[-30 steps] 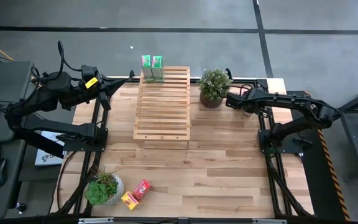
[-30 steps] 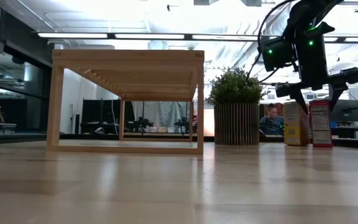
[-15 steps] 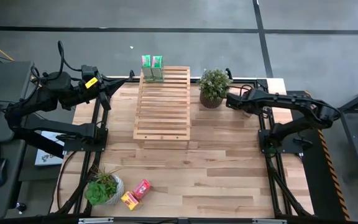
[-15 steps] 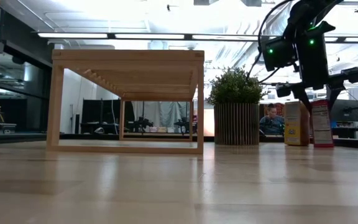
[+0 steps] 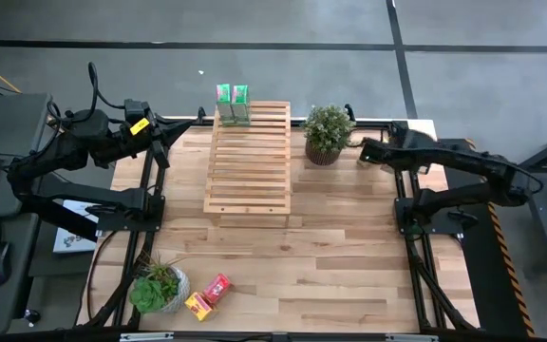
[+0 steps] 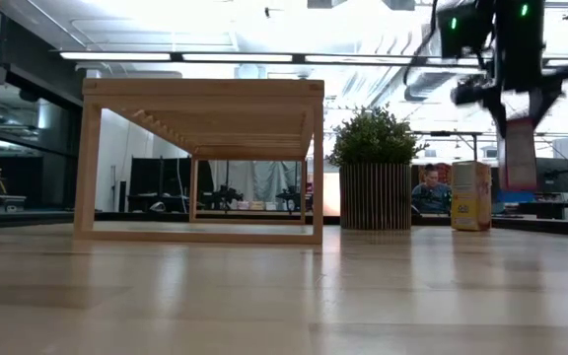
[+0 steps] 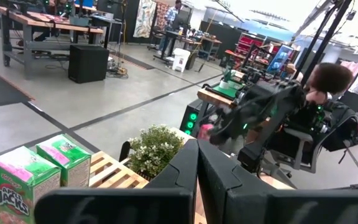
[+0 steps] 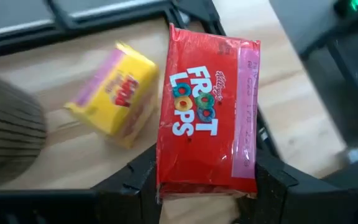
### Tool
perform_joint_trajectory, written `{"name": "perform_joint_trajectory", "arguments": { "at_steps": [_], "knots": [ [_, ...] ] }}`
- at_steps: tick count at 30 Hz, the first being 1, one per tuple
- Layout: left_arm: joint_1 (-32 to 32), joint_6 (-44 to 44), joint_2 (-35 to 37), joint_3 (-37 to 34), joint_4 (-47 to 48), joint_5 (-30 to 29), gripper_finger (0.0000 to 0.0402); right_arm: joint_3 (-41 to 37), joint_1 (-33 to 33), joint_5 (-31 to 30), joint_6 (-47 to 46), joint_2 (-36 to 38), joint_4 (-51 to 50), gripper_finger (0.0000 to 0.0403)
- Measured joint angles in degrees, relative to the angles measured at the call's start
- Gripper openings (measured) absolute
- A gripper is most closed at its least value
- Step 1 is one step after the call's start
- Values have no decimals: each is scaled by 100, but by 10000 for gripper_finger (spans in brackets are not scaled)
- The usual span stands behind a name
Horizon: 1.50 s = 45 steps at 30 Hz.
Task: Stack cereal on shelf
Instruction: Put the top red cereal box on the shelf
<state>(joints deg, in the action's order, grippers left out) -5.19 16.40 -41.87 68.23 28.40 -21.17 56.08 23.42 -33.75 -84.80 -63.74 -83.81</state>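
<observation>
Wooden tabletop (image 5: 330,237), red cereal box (image 8: 207,134) between right pincer (image 8: 207,186) fingers

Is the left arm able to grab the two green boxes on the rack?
Probably yes. The left gripper is shut and holds nothing, and the green boxes stand on the rack's far end, on its side of the table. Nothing lies between them. It would need to open first.
</observation>
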Motion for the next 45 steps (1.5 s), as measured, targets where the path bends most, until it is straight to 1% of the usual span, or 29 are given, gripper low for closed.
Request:
{"name": "perform_joint_trajectory", "arguments": {
  "at_steps": [4,6,8,10,12,15,18,21,25,30,35,40,45],
  "knots": [
    [0,-2,-1,0,0,1,0,1068,-129,91,1205,124,-400,163],
    [-2,-2,0,0,0,0,0,1664,-228,166,1963,128,-321,163],
    [0,-2,0,0,0,0,0,2229,-359,308,2705,116,3,163],
    [-1,-2,0,0,0,0,0,2712,-511,631,3454,113,638,163],
    [-1,-2,0,0,0,0,0,3059,-678,1117,4088,113,1437,163],
    [-2,-4,-2,0,0,0,0,3362,-1015,1692,4645,45,2809,163],
    [-2,-4,0,0,1,0,0,3553,-1392,1770,5147,-254,3841,163],
    [-2,-4,0,0,0,0,0,3847,-1669,1728,5657,-840,4284,163],
    [-2,-4,0,0,1,0,0,4508,-1794,1728,6246,-1885,4279,163],
    [-2,-2,-2,0,2,0,0,5465,-1734,1726,7007,-3199,4077,163],
    [-1,0,0,0,2,0,0,6250,-1555,1723,7191,-4272,3814,163],
    [-1,2,-1,0,2,0,0,6748,-1361,1726,7388,-5012,3464,163],
    [-2,10,0,0,2,0,0,6871,-1215,1772,7689,-5330,3409,163]
  ]
}}
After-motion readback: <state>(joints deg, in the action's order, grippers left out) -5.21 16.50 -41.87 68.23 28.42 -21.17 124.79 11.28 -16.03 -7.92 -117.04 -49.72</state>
